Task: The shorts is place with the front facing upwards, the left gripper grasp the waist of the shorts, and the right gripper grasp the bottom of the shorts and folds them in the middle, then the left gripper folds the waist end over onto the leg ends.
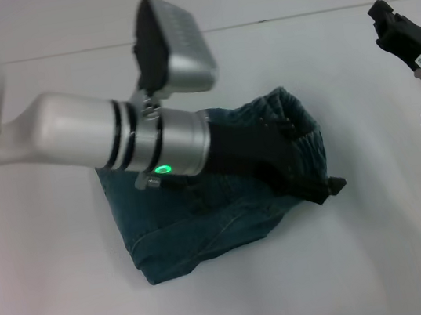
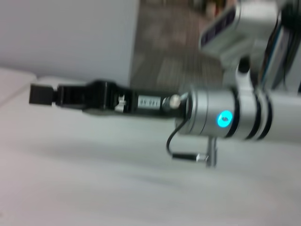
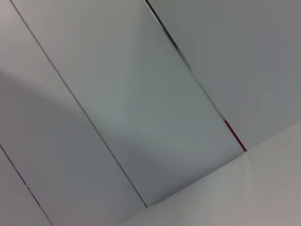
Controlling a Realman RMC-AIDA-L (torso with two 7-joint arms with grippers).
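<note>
Left gripper (image 1: 322,187) overhangs folded shorts' (image 1: 203,214) edge; right gripper (image 1: 388,20) well apart

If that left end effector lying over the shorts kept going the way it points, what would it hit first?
Probably nothing: the left end effector points past the edge of the shorts toward bare table, though depth is unclear.

a plain white table (image 1: 74,304) spreads below grey wall panels (image 3: 141,94).
</note>
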